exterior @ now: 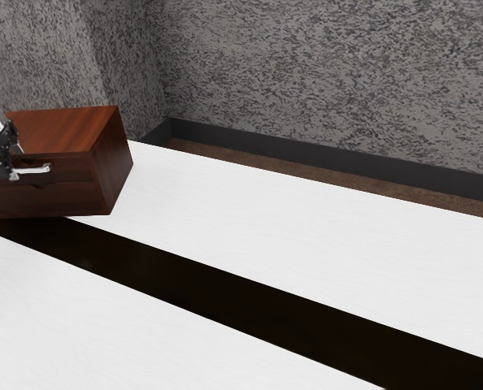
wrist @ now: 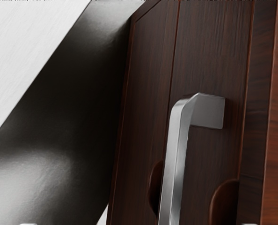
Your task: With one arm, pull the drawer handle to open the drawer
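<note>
A dark red-brown wooden cabinet (exterior: 58,162) stands at the far left of the exterior view, on the white tabletop. Its drawer front (exterior: 38,183) carries a pale metal bar handle (exterior: 32,170). My gripper (exterior: 6,165) hangs right at that handle's near end, close against the drawer front. In the wrist view the silver handle (wrist: 183,154) runs straight under my hand across the drawer front (wrist: 148,117). A rounded dark shadow lies on the wood at each side of the bar. The fingers stand apart and open, not pressing the bar.
The white tabletop (exterior: 290,236) is crossed by a wide black stripe (exterior: 225,292) running toward the exterior view's right. A speckled grey wall (exterior: 331,73) with a dark baseboard (exterior: 323,158) stands behind the table.
</note>
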Controlling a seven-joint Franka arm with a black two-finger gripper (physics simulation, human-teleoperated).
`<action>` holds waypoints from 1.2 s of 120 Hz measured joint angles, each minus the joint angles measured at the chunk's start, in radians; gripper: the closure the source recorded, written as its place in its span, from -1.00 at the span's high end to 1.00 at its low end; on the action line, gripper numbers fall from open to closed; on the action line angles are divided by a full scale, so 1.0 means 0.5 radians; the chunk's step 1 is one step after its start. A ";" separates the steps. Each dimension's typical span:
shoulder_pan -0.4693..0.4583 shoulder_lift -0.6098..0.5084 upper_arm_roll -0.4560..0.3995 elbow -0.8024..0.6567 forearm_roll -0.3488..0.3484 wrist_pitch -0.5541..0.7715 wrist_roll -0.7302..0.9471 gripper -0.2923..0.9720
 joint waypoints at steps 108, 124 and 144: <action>0.105 0.161 -0.106 0.083 -0.033 0.007 0.118 0.13; 0.111 0.156 -0.107 0.082 -0.027 0.002 0.145 0.01; 0.111 0.146 -0.106 0.080 -0.025 -0.014 0.174 -0.18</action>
